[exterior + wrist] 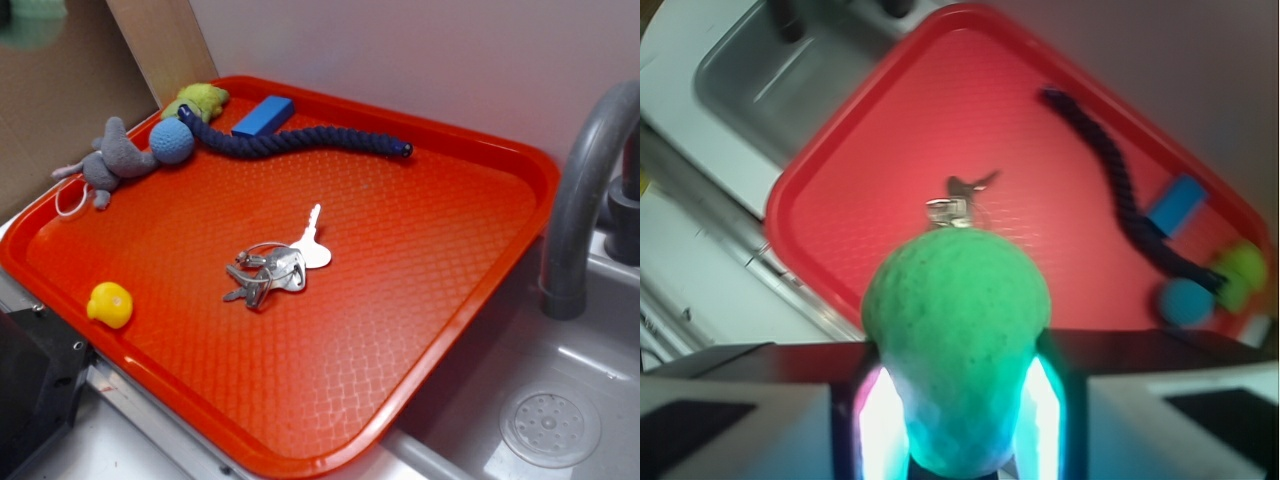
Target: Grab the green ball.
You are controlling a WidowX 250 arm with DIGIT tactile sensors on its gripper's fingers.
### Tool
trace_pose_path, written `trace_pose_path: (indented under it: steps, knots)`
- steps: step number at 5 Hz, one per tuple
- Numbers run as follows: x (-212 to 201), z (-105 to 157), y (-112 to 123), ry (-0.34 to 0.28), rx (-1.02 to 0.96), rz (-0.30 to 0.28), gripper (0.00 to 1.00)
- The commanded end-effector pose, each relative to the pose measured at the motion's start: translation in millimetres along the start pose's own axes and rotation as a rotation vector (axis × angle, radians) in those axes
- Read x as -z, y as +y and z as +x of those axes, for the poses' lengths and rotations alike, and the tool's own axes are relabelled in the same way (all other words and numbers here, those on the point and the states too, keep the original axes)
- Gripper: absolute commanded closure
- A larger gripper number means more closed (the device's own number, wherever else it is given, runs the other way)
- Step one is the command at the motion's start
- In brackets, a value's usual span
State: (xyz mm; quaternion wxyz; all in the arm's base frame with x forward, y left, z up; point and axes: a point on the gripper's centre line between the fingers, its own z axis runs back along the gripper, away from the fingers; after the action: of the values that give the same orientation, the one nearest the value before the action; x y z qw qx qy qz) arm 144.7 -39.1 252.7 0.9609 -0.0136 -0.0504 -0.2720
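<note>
One green ball [955, 345] sits clamped in the claw [958, 420], seen from the wrist camera high above the red tray [840, 190]. The claw is closed snugly on the ball's lower half, glowing pads pressing each side. Holding well here likely means keeping the squeeze steady and the lift level, since a round ball could slip out forward. The ball looks pale green and matte, faintly dimpled, bulging wider above the pads. Below lie keys [958, 200], a dark rope [1120, 190], a blue block [1175, 203] and a blue ball [1185, 302] at right.
</note>
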Motion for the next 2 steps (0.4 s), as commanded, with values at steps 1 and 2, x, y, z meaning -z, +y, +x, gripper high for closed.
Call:
trace_pose_path:
  steps: [1,2]
  knots:
    - [-11.0,3.5,-3.5,0.094,-0.224,0.012,1.0]
    - [-1.5,1.0,4.6,0.106,-0.303,0.073,1.0]
